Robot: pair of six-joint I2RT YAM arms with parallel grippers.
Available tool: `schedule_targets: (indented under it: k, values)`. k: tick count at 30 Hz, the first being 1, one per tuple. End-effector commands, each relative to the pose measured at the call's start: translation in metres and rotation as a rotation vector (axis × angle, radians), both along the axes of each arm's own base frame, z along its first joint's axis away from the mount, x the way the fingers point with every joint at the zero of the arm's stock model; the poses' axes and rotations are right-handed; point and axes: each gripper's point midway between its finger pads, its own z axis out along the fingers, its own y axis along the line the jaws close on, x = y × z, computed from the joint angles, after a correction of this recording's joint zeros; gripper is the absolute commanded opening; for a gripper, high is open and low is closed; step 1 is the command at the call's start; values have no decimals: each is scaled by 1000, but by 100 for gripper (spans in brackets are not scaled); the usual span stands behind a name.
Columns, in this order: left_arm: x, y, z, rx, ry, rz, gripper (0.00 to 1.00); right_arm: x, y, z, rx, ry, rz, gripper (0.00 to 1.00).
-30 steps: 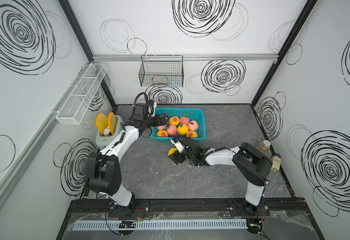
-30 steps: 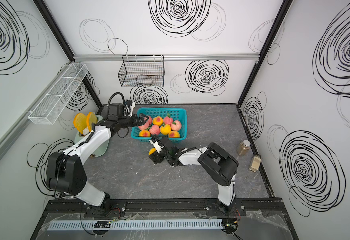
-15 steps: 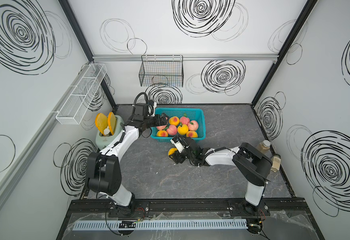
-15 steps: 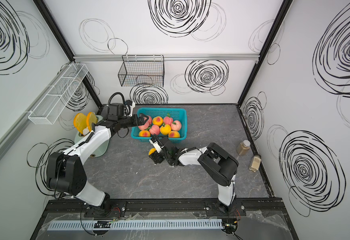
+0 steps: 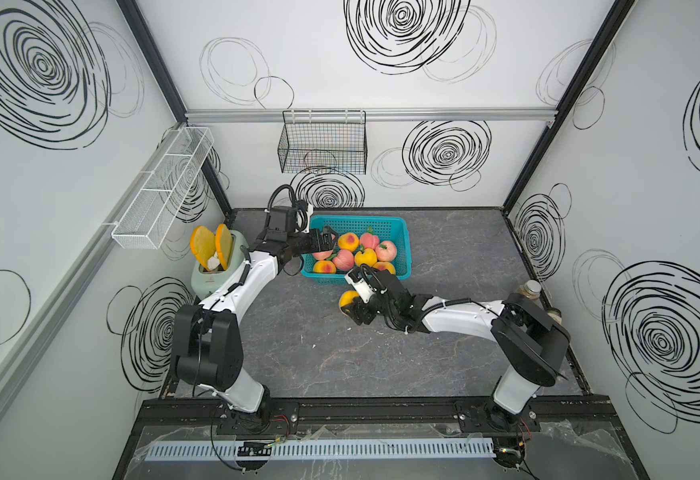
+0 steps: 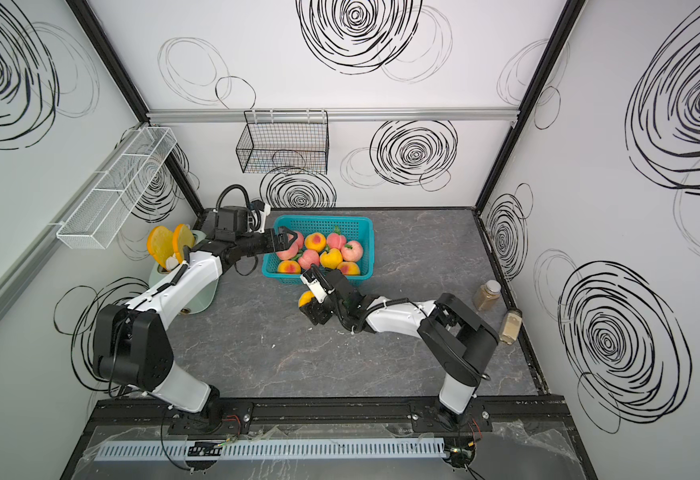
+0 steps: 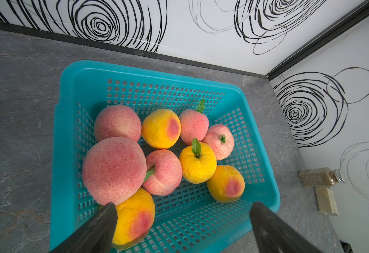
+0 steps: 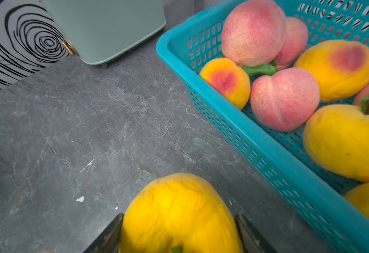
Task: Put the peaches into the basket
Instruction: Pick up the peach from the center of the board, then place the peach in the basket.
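Risk of clipping the near rim of the turquoise lattice plastic basket (image 8: 251,140), left claw (image 7: 183,210) spread above it, with right claw (image 8: 179,221) pinching a round yellow toy peach (image 8: 177,197) low beside it at the grey bench (image 8: 80,122).

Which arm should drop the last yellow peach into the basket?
Right. The right fingers press both sides of the yellow peach just above the table beside the basket. The left fingers hang open over the basket, empty.
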Motion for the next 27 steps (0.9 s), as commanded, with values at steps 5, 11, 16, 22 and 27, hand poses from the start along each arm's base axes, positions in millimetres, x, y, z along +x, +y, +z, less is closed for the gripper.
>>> schedule_targets:
  k: [5, 11, 16, 22, 27]
  values:
    - [3, -5, 11, -10, -39, -10, 98, -12, -10, 36, 34, -40, 27, 70]
    - [3, -6, 11, -6, -40, -11, 98, -6, -23, 58, 51, -89, -7, 70]
    - [2, -7, 11, 0, -42, -16, 98, 7, -38, 80, 89, -139, -72, 70]
    - [2, -8, 12, 1, -43, -13, 98, 29, -54, 99, 134, -167, -148, 70]
    - [1, -9, 11, 0, -41, -18, 98, 52, -67, 112, 176, -171, -217, 70]
